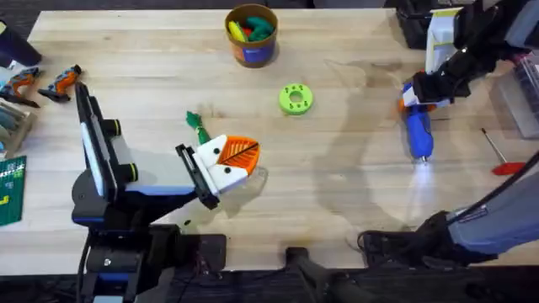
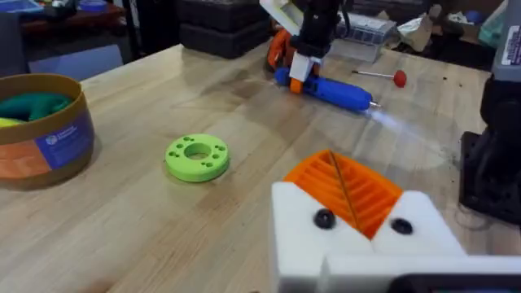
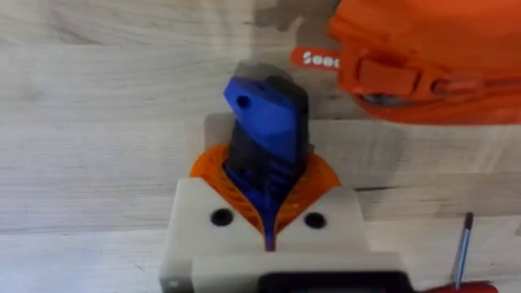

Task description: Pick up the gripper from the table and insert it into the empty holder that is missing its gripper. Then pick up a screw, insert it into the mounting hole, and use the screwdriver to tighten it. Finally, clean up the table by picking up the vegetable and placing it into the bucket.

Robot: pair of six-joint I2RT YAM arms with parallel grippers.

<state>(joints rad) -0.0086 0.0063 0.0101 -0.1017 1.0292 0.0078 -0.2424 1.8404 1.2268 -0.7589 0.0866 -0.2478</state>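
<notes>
The surface is a pale wooden table [image 1: 152, 67] with visible plank seams. Taking the lime-green disc [image 1: 295, 98] as the landmark: far to its left, at the table's edge, lie small orange-and-black tools [image 1: 42, 82]. Nearer, left of the disc and toward the arms' bases, the left gripper [image 1: 236, 160] is held well above the wood, its two orange ribbed pads pressed together with no gap and nothing between them. Just beyond it, still left of the disc, the dark-green vegetable [image 1: 197, 126] lies on the table. Behind the disc and slightly left stands the bucket [image 1: 251, 35], colourful toys inside. Well to the disc's right, the right gripper [image 1: 418, 91] is clamped on the rear end of the blue screwdriver [image 1: 419, 135], whose body lies along the table, a bright glow on the wood at its tip. Farther right lies a thin rod with a red handle [image 1: 502, 156]. In the left wrist view, dark boxes and clutter [image 2: 220, 28] crowd the room past the table's far edge.
</notes>
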